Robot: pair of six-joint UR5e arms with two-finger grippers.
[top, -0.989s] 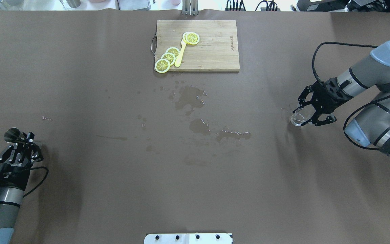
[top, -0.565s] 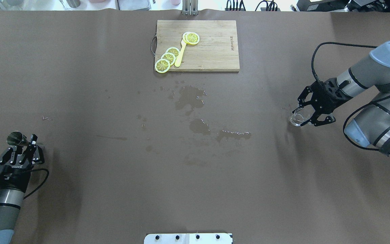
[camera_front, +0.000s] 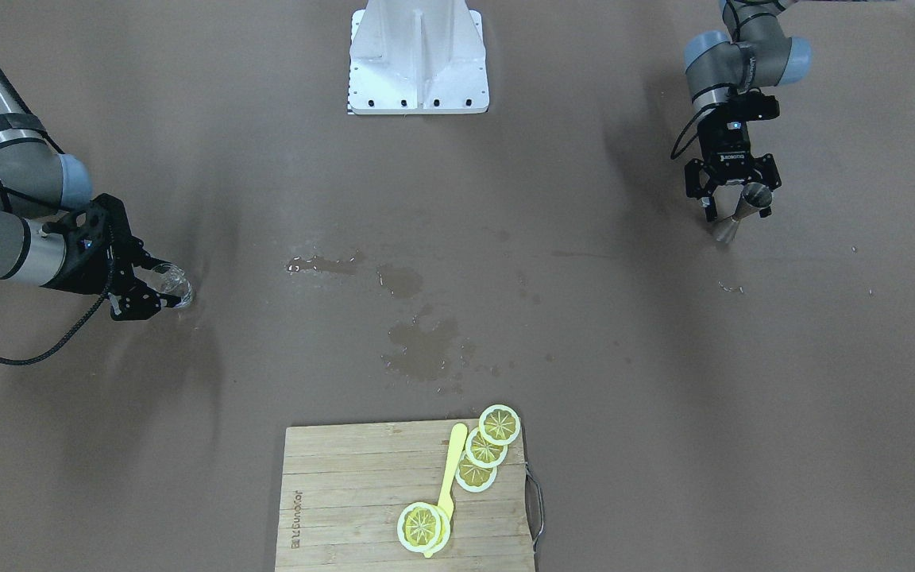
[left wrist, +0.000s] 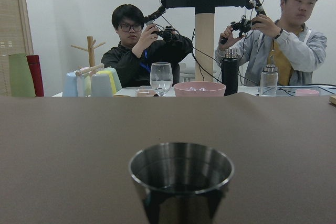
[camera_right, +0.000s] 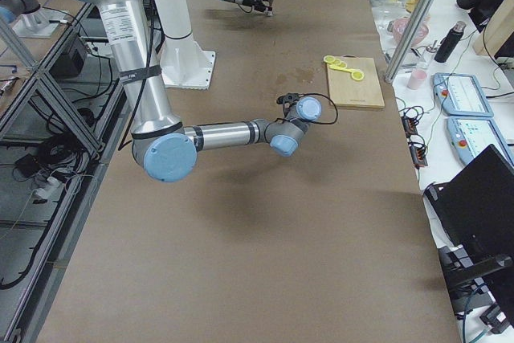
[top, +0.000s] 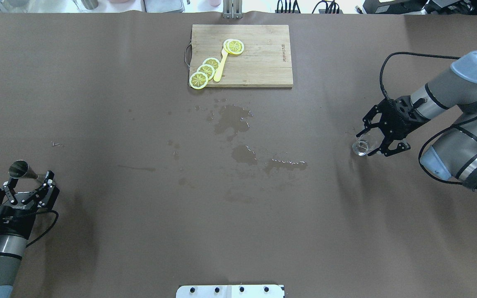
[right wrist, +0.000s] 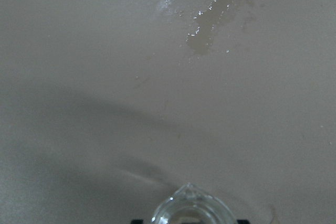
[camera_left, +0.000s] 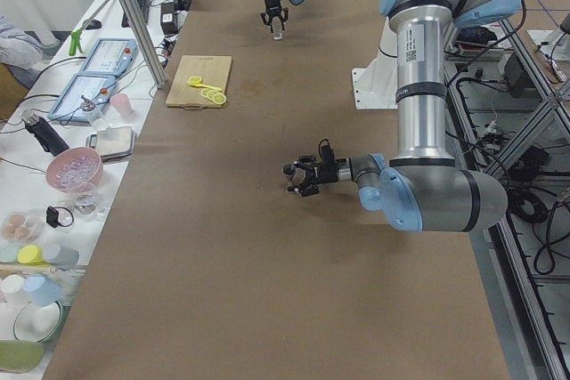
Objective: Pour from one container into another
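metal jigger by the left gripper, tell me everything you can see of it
The metal jigger is a small double-cone measure in shiny steel, pinched at the waist. It stands upright on the brown table cover at the robot's left end, round mouth up, dark inside; whether it holds liquid is unclear. Its base lies between the open left gripper fingers; contact can't be judged.

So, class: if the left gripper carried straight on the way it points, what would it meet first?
Almost certainly the metal jigger, standing just ahead of the left gripper; how close is unclear.
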